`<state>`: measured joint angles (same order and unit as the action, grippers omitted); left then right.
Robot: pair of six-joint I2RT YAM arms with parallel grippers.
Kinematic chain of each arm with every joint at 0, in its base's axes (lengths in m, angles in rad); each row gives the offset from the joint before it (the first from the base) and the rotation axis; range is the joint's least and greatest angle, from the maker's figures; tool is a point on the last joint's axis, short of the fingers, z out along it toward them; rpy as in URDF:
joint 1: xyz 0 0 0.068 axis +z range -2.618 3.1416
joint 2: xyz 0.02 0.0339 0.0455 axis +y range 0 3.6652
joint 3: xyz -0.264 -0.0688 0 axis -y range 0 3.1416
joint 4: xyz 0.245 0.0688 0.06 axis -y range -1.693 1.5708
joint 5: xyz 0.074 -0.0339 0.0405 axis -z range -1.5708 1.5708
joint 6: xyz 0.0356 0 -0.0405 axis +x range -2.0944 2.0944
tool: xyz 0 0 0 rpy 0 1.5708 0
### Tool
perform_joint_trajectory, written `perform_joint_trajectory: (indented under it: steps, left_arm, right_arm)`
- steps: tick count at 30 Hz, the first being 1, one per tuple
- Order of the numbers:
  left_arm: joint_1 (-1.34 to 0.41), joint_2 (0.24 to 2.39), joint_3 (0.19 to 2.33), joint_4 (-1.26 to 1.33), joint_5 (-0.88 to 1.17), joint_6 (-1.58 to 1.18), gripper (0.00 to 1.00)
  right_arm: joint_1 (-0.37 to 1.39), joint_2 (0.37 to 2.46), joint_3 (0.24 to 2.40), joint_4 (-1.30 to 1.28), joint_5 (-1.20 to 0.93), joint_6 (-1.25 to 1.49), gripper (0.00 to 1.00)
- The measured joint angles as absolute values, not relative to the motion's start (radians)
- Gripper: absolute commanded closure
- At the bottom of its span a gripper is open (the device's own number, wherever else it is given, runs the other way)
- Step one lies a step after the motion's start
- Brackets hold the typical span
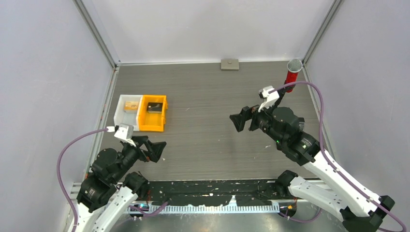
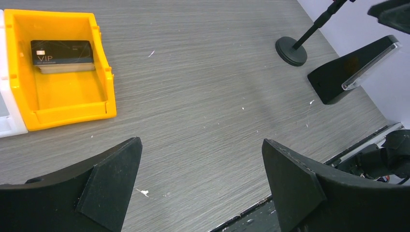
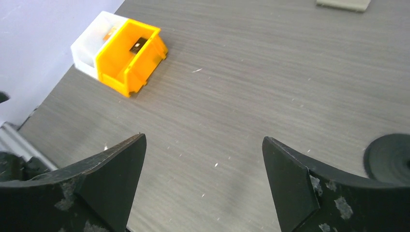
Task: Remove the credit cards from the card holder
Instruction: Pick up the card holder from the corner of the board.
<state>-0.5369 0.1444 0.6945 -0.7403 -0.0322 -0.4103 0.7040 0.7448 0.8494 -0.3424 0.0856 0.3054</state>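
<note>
A small flat grey rectangle, which looks like the card holder (image 1: 230, 64) folded shut, lies at the table's far edge; the right wrist view catches its edge (image 3: 344, 4). No light blue credit cards are in view. My left gripper (image 1: 159, 151) is open and empty above the near left of the table, in front of the bins; its wrist view shows bare table between the fingers (image 2: 202, 145). My right gripper (image 1: 237, 123) is open and empty above the table's middle right, well short of the holder; its wrist view (image 3: 204, 142) shows only bare table between the fingers.
An orange bin (image 1: 153, 126) holds dark cards marked VIP (image 2: 63, 54). A white bin (image 1: 124, 115) stands against its left side. A red microphone (image 1: 292, 75) on a black stand base (image 2: 291, 50) is at the far right, beside a black wedge stand (image 2: 353, 70).
</note>
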Motion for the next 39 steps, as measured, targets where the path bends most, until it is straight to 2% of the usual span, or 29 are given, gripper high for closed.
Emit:
perform_joint_trajectory:
  steps: [4,6,10,15,20,28,39]
  left_arm:
    - [-0.537,0.135,0.69,-0.738,-0.023,-0.41,0.01]
    - [-0.537,0.129,0.689,-0.738,-0.014,-0.41,0.01]
    - [-0.537,0.103,0.686,-0.733,0.005,-0.41,0.01]
    - [-0.537,0.077,0.681,-0.729,0.02,-0.41,0.01]
    - [-0.537,0.065,0.678,-0.721,0.021,-0.41,0.01]
    - [-0.537,0.058,0.671,-0.708,0.019,-0.407,0.01]
    - [-0.539,0.065,0.67,-0.715,-0.019,-0.407,0.01]
  right_arm:
    - [0.704,0.869,0.881,-0.254,0.174,0.199,0.0]
    - [0.704,0.955,0.912,-0.21,0.23,0.124,0.03]
    - [0.704,1.207,1.005,-0.104,0.352,-0.076,0.07]
    - [0.702,1.53,1.121,0.062,0.474,-0.371,0.17]
    - [0.69,1.827,1.221,0.201,0.553,-0.659,0.2]
    - [0.617,2.203,1.453,0.373,0.567,-0.979,0.23]
    - [0.467,2.509,1.826,0.408,0.502,-1.184,0.23]
